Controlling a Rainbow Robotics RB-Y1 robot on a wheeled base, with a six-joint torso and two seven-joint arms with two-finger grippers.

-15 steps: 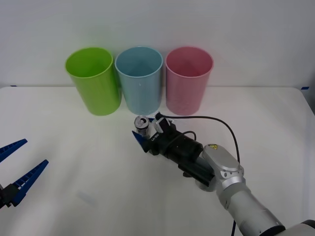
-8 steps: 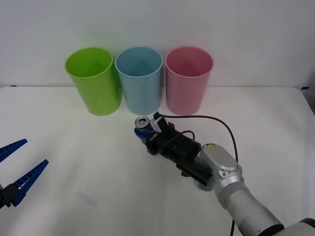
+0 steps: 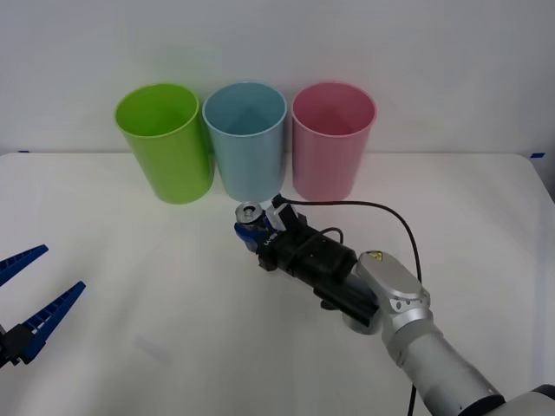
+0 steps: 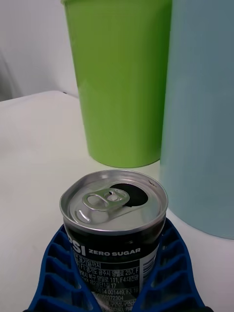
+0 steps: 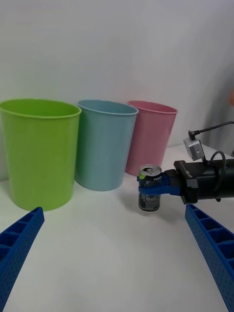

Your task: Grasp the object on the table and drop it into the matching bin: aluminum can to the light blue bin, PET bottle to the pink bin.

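Observation:
The aluminum can (image 3: pixel 250 212), silver with a dark label and a pull-tab top, stands upright in front of the light blue bin (image 3: pixel 245 139). My right gripper (image 3: pixel 252 230) is shut on the can, its blue fingers (image 4: pixel 168 273) hugging both sides of the can's (image 4: pixel 114 229) body. From the left wrist view the can (image 5: pixel 149 192) sits at or just above the table (image 3: pixel 130 260), gripped from the side by the right gripper (image 5: pixel 151 187). The pink bin (image 3: pixel 332 143) stands to the right of the blue one. My left gripper (image 3: pixel 62 267) hangs open at the near left.
A lime green bin (image 3: pixel 165 143) stands left of the light blue bin, and all three touch in a row at the back of the table. The right arm's black cable (image 3: pixel 381 212) loops above its wrist. White tabletop spreads wide on the left and right.
The right gripper's fingers have shut around the can. Can and gripper have shifted slightly toward the bins. The left arm has stayed still.

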